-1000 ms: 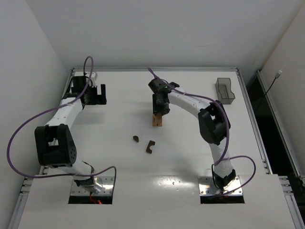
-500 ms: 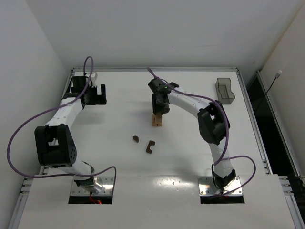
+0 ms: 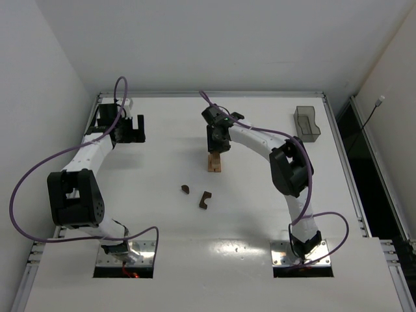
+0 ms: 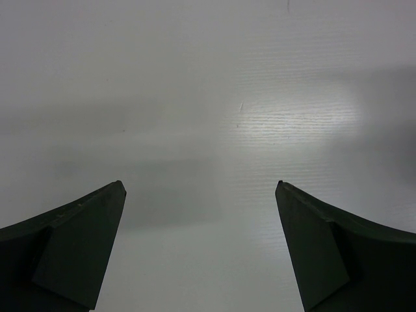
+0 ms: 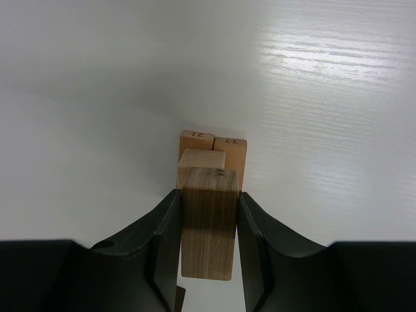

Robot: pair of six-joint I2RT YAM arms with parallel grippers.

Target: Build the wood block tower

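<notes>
Far left on the white table, my left gripper gapes wide, empty. Over the short mid-table tower of light tan wooden blocks, my right gripper pinches a tan, brown-topped oblong wood block; released off-centre, it could topple everything.

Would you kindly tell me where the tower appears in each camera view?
Top external: tower near picture centre, just beneath the right tool.
Left wrist: not in view.
Right wrist: tower centre frame, behind the gripped wood block.
Shared landmark: the right tool.
</notes>
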